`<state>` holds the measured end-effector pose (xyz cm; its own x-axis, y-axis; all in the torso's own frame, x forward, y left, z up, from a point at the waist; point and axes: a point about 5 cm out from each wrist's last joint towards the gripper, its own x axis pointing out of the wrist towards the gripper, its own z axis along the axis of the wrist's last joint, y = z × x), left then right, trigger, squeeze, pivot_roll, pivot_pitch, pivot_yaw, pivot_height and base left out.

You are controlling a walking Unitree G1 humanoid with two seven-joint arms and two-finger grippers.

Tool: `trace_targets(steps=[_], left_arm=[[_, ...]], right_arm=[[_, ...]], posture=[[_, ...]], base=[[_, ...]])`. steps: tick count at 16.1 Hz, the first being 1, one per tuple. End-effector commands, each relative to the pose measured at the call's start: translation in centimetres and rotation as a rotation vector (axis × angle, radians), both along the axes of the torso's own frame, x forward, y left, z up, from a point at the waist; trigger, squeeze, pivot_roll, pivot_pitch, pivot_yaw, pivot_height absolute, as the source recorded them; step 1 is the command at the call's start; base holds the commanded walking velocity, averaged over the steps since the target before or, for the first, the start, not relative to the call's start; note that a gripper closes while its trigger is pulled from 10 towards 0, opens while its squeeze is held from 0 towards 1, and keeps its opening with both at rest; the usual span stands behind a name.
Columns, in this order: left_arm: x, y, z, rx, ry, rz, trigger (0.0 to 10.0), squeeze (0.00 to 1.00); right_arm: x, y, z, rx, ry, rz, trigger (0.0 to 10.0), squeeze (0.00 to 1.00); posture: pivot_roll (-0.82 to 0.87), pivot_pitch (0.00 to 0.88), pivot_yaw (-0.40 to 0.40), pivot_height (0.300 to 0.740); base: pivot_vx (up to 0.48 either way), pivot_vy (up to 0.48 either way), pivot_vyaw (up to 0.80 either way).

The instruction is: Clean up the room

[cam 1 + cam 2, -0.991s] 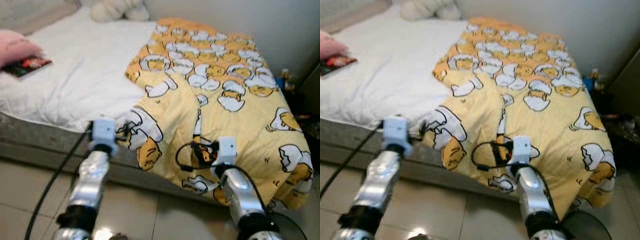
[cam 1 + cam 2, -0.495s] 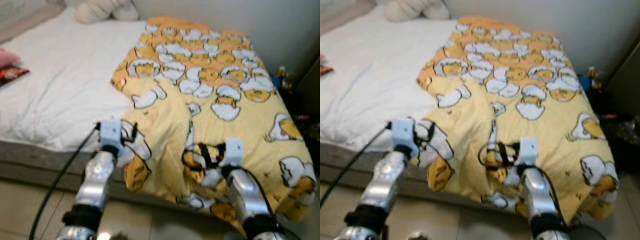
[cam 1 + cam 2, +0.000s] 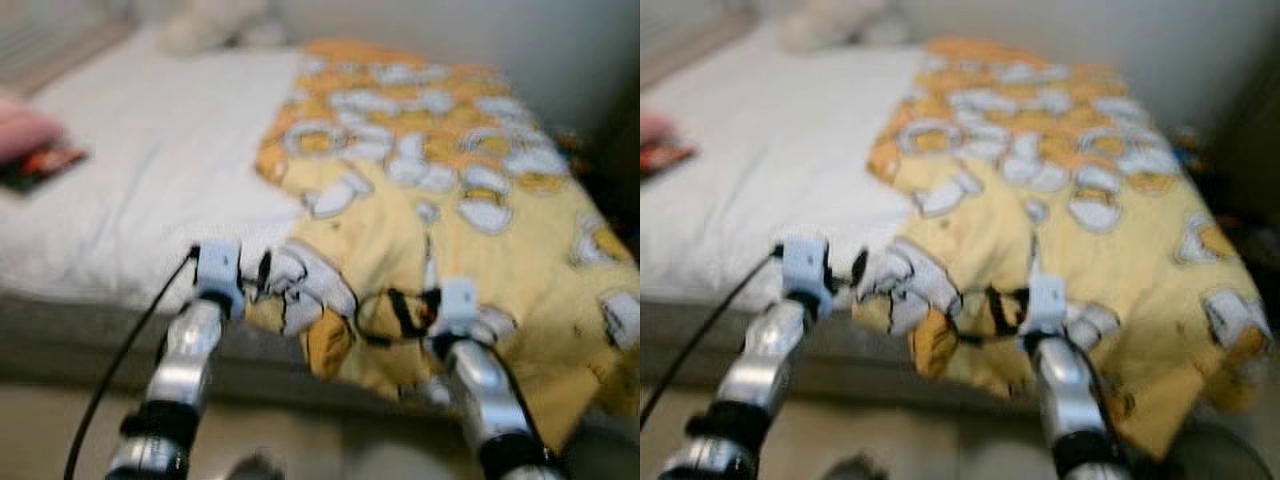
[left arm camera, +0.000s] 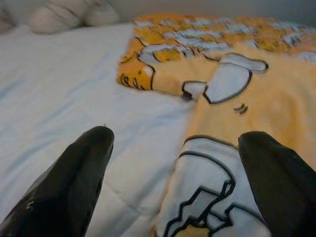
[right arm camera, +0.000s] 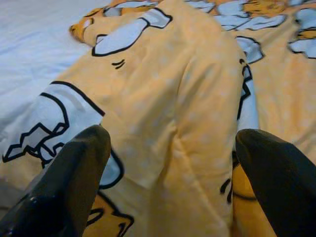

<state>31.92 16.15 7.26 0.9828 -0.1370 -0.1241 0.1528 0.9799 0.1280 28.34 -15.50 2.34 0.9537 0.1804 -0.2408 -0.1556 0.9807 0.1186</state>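
Observation:
A yellow blanket [image 3: 450, 180] printed with white egg cartoons covers the right half of a bed and hangs over its front edge. White sheet [image 3: 150, 170] covers the left half. My left gripper [image 4: 175, 182] is open at the blanket's front left corner, one finger [image 4: 74, 173] over the sheet and the other [image 4: 276, 173] over the blanket. To its right, my right gripper [image 5: 173, 182] is open over a raised fold [image 5: 187, 98] of the blanket near the front edge. In the blurred head views both arms reach to the bed's front edge [image 3: 225, 270] [image 3: 455, 300].
A pink pillow [image 3: 25, 130] and a dark red book [image 3: 45, 165] lie at the bed's left. A pale plush shape [image 3: 210, 25] sits by the wall at the head. Dark clutter [image 3: 1250, 230] stands right of the bed. A black cable [image 3: 120, 350] trails from my left arm over the tiled floor.
The head camera has shifted and the picture is now blurred. Both arms stay at the blanket's front edge; the left gripper sits a little further in at the corner.

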Motion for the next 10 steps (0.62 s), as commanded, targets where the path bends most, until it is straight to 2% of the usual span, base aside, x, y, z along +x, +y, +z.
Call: trace_targets(steps=[1,5,10], left_arm=[[0.36,0.06,0.13,0.037,0.007,0.001,10.0,0.0],[0.21,-0.12,-0.07,0.035,-0.007,0.0,10.0,0.0],[0.0,-0.25,-0.42,0.043,-0.014,-0.034,10.0,0.0]], right_arm=[[0.16,0.06,0.27,0.002,-0.007,-0.006,10.0,0.0],[-0.38,-0.47,-0.19,-0.008,0.012,-0.023,10.0,0.0],[-0.32,0.01,0.14,-0.003,-0.009,-0.016,10.0,0.0]], posture=[[0.13,0.0,-0.061,0.74],[0.12,0.0,-0.057,0.74],[0.11,0.0,-0.059,0.74]], base=[[0.0,0.48,-0.8],[0.0,0.0,-0.8],[0.436,0.0,0.0]])
